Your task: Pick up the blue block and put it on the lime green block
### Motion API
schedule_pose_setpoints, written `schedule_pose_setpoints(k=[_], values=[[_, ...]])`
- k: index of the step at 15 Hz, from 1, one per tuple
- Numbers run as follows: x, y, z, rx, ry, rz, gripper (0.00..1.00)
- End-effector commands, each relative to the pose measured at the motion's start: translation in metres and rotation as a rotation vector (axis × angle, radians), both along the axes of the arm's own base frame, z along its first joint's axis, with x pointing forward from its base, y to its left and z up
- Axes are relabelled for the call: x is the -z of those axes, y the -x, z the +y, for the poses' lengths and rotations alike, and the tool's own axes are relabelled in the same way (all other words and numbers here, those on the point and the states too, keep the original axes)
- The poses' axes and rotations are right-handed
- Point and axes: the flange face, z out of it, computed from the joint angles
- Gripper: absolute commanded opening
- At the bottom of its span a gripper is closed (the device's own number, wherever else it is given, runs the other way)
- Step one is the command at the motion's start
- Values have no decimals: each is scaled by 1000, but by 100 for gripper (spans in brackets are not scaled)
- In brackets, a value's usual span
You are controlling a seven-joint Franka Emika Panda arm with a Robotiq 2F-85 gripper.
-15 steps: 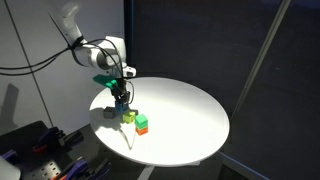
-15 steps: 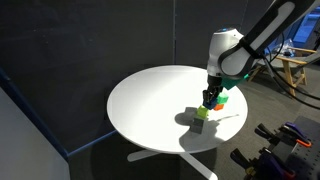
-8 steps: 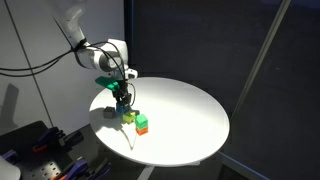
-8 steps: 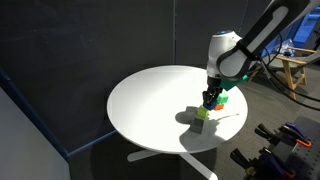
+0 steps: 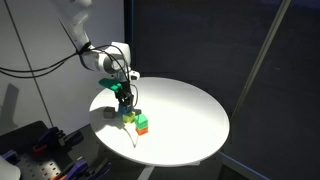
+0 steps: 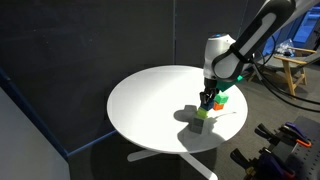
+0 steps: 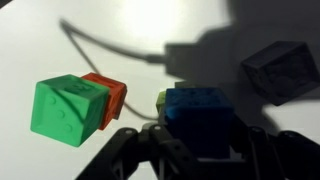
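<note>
The pincer (image 7: 202, 140) is closed on the blue block (image 7: 200, 108), with a dark finger pressed against each side. In the wrist view the block sits right between the fingers, just ahead of the palm. It is a deep, saturated blue cube with slightly rounded edges. Its top face looks faintly embossed, though the pattern is too blurred to read.

Directly under the blue block is the lime green block (image 7: 161, 102). Only a thin pale yellow-green sliver of it shows past the blue block's left edge. The pictures do not show whether the two are touching or the blue one is held just above.

To the left of the pincer in the wrist view is a brighter green block (image 7: 65, 112). It sits on top of an orange block (image 7: 110, 95), which peeks out behind it. Ahead and to the right, well apart from the fingers, lies a grey block (image 7: 283, 68).

In both exterior views the pincer (image 5: 124, 99) (image 6: 207, 99) points straight down, low over the round white bench (image 5: 185, 110), near its edge. At that size the blue block can still be made out.
</note>
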Motion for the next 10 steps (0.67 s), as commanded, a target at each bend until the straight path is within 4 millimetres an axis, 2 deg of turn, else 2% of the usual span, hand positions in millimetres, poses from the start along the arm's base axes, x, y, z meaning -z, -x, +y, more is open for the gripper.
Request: schedule_pose_setpoints(k=[1,10], values=[[0,-12,-4,-31,7,12,30],[2,-18,-7,-133,13,30,30]])
